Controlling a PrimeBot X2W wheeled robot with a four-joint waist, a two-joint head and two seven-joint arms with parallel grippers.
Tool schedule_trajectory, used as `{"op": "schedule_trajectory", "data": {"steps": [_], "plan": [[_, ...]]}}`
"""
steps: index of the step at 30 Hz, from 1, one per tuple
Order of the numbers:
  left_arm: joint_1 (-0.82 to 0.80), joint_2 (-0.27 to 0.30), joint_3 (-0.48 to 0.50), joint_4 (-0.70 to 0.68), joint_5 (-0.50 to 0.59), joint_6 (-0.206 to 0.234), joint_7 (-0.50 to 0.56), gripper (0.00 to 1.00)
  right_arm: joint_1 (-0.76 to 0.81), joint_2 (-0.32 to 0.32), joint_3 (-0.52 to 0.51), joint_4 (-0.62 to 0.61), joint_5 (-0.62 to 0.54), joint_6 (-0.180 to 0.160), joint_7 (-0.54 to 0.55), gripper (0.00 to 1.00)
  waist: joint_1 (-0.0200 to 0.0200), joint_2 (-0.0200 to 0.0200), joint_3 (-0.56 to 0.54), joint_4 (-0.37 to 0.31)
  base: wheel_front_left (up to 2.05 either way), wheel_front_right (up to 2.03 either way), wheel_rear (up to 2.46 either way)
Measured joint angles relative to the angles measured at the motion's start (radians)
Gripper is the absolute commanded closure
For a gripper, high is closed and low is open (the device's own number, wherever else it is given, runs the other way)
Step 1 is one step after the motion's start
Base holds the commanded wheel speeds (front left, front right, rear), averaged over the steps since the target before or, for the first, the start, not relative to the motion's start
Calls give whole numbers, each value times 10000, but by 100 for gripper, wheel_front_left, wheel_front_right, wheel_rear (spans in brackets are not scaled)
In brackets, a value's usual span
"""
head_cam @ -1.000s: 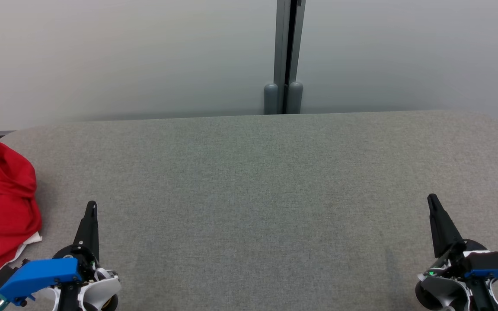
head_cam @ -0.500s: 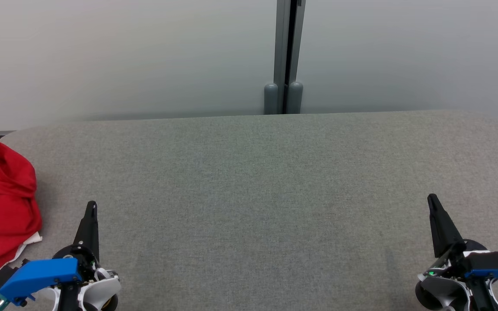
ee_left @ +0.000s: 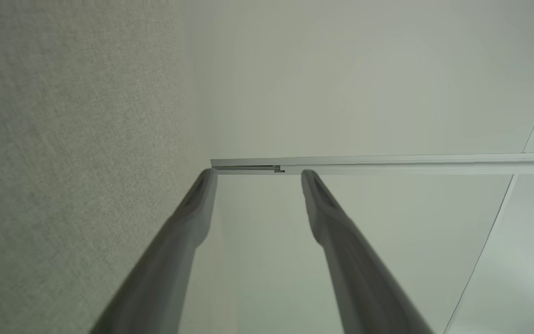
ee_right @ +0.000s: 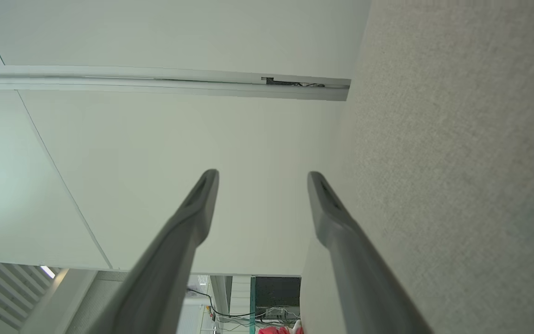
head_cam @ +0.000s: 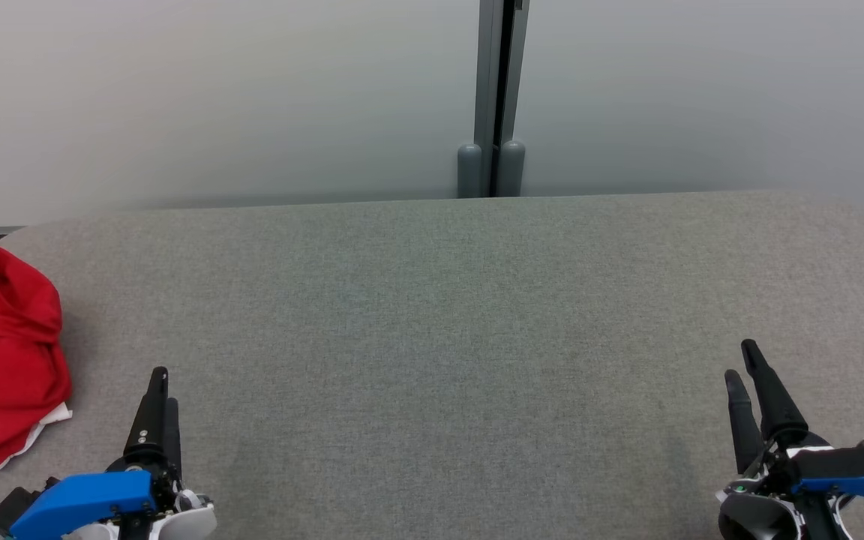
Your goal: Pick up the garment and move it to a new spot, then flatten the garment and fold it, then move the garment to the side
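The garment (head_cam: 4, 352) lies bunched at the table's (head_cam: 432, 315) left edge, running out of sight there. I'd worry that a grab by the left gripper (head_cam: 165, 385), just to its right, catches only one loose fold and drags the heap off the side or lifts a tangled wad. Both that gripper and the right gripper (head_cam: 740, 360) hover at the near edge with fingers spread and nothing between them, and the cloth itself is a soft red heap in deep rumples, a white strip peeking out at its near side.
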Motion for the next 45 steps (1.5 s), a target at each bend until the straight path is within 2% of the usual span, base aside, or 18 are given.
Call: {"op": "schedule_trajectory", "data": {"steps": [15, 25, 45], "plan": [[-178, 2, -48, 178, 2847, 6, -667, 0, -127, -186, 270, 69, -2579, 2, -686, 0, 0, 0, 28, 10, 0, 0, 0], [-209, 4, -337, 284, 4742, 255, -1055, 0, -235, -190, 456, 217, -4498, 2, -1070, 0, 0, 0, 56, 27, 0, 0, 0], [-211, 13, -821, 663, 7676, 583, -1722, 0, -513, -157, 644, 802, -7626, 2, -1712, 0, 0, 0, 2, 63, 0, 0, 0]]}}
